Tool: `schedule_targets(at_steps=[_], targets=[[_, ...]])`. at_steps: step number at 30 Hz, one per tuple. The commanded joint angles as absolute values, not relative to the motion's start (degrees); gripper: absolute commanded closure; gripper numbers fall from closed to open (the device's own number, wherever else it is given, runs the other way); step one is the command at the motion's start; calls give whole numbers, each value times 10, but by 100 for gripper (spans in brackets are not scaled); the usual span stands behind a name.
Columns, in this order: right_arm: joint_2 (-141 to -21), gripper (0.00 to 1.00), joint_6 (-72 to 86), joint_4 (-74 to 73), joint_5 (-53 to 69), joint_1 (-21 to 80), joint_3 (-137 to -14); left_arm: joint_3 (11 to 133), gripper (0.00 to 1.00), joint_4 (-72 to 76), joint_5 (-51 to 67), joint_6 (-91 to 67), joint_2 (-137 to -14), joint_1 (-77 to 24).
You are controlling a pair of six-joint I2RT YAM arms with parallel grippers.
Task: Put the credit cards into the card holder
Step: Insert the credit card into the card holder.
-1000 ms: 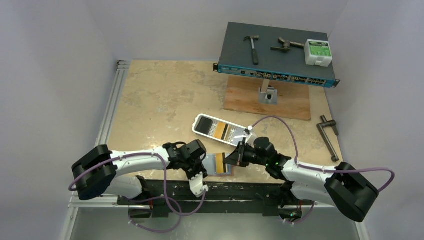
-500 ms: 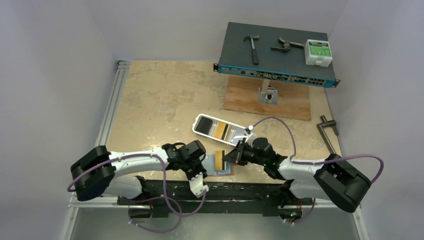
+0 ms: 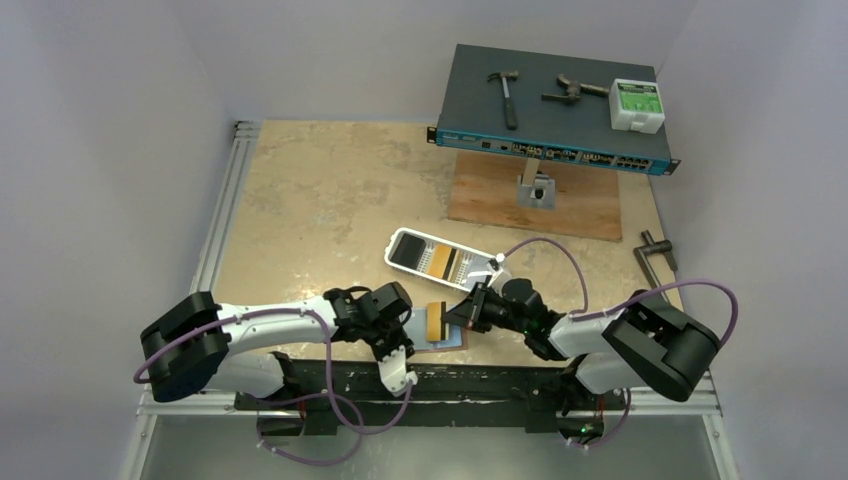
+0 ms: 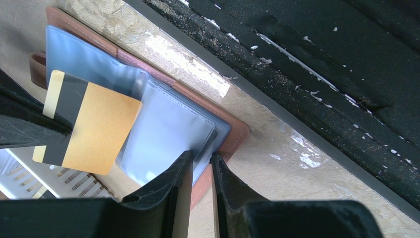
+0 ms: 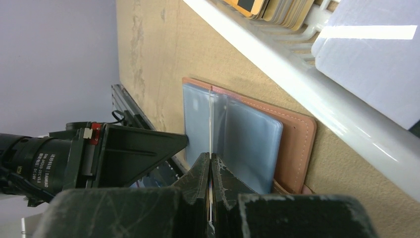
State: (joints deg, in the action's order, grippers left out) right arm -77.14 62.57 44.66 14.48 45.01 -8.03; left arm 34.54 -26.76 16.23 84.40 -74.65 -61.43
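Down at the near edge of the table (image 3: 320,200).

Right pincer (image 5: 210,159): jaws clamped flat on the orange-yellow card (image 4: 94,126), nothing else in them.

Left pincer (image 4: 200,158): jaws a narrow slit apart. A corner of the card holder (image 4: 237,134) and its clear sleeves runs into the slit and looks pinched there.

The holder lies open on the table, straight ahead of the right pincer's tips and under the held card. The left pincer reaches it from the opposite side.

Around:
- White tray (image 5: 302,87) sits near, beyond the holder and off to the right pincer's side, its long rim running past the holder's leather edge. More cards (image 5: 270,7) stand on edge in it.
- Black frame rail (image 4: 322,74) runs close beside the left pincer, along the holder's other long edge, so the holder sits between rail and tray.
- Well beyond both pincers is a network switch (image 3: 555,105) carrying a hammer (image 3: 507,95) and a white box (image 3: 637,105), above a wooden board (image 3: 530,205).

Views:
- Left wrist gives the card's face, yellow with a black stripe, overlapping the sleeves.
- Right wrist gives the card only as a thin edge-on line crossing the sleeves.
- Neither wrist view shows whether the card's edge has entered a pocket.
- Top view shows the far clutter but neither jaw gap.
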Motion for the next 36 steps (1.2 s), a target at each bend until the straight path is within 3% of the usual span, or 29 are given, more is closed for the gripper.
schedule_targets(at_steps=[1,36], targets=[[-785,100,643,526,141,456,-68,335,82,-276,167,831,-746,-619],[-851,100,593,475,189,463,-88,318,83,-263,160,845,-731,-622]])
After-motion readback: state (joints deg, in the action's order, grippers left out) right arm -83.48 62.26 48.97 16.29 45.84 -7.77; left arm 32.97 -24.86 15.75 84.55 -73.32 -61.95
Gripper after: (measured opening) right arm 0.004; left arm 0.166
